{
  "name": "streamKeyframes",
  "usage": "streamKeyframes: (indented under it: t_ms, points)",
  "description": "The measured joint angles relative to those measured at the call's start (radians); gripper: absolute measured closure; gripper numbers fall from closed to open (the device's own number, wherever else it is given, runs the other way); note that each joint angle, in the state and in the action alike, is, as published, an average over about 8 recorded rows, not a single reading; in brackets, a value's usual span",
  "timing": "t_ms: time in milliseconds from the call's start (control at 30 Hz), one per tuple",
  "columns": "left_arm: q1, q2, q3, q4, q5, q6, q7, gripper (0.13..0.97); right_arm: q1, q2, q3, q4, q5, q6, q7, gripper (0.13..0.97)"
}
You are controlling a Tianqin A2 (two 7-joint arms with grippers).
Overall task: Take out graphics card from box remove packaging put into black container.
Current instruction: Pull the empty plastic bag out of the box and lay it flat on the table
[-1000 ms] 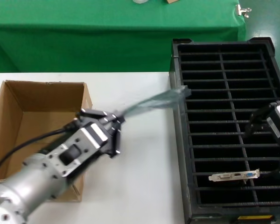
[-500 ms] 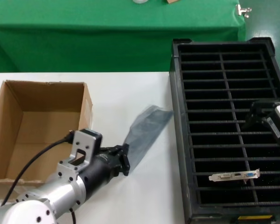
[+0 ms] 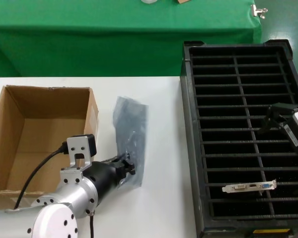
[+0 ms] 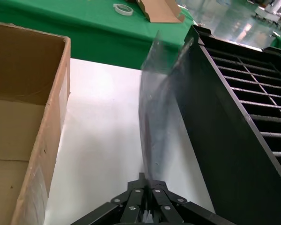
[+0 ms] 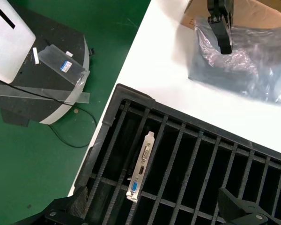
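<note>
The left gripper (image 3: 129,167) is clamped on the near edge of the crinkled silvery-grey plastic antistatic bag (image 3: 129,139), fingers pinched together, over the white table (image 3: 159,208) between the open brown cardboard box (image 3: 20,144) on the left and the big black ribbed plastic tray (image 3: 190,148) on the right. The thin dark graphics card with its silver port bracket (image 3: 249,186) stands in a near slot of that tray. The right gripper (image 5: 154,213) hovers above the tray, fingers spread apart.
</note>
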Motion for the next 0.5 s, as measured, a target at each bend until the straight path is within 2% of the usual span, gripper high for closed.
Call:
streamKeyframes:
  t_ms: [133,267,500]
  points:
    - [0.002,0.0,0.007,-0.011,-0.006,-0.012,-0.021,0.929,0.0,0.0,0.0,0.0,0.0,0.0,0.0,0.139]
    - [0.011,0.0,0.011,-0.049,-0.027,-0.008,-0.014,0.904,0.0,0.0,0.0,0.0,0.0,0.0,0.0,0.131]
    - [0.044,0.0,0.009,-0.155,-0.05,0.017,0.067,0.815,0.0,0.0,0.0,0.0,0.0,0.0,0.0,0.129]
